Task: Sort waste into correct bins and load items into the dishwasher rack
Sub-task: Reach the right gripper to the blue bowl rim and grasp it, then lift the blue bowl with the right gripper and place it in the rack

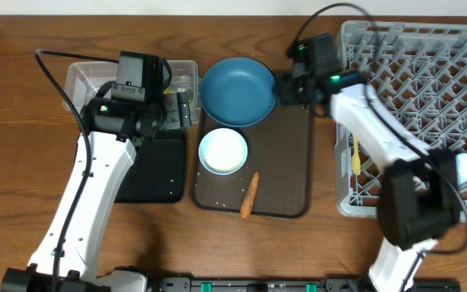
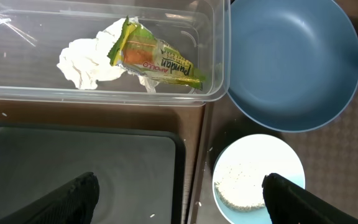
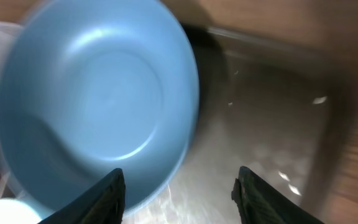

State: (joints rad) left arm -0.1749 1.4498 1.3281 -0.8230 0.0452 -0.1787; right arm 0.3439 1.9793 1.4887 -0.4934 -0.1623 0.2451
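The carrot stick (image 1: 250, 195), one only, lies at the lower middle of the overhead frame on the brown tray (image 1: 290, 162), not yet sorted. Just above it stands the white bowl (image 1: 223, 152) with rice crumbs (image 2: 241, 183) inside, so I think it must be emptied before it goes to the rack. To the left is the black tray (image 1: 156, 174). Above that is the clear tub (image 1: 79, 77), which holds one tissue (image 2: 82, 62) and one wrapper (image 2: 154, 56). These make two bins.

The left gripper (image 2: 179, 202) hangs over the edge of the black tray and the white bowl with its fingers wide apart, holding nothing. At the upper middle sits the blue bowl (image 1: 236, 91), so there are two bowls. The right gripper (image 3: 179, 190) has its fingers apart on both sides of the rim, probably to grasp it there. At the right, the grey rack (image 1: 428, 81) holds one yellow spoon (image 1: 355, 156).
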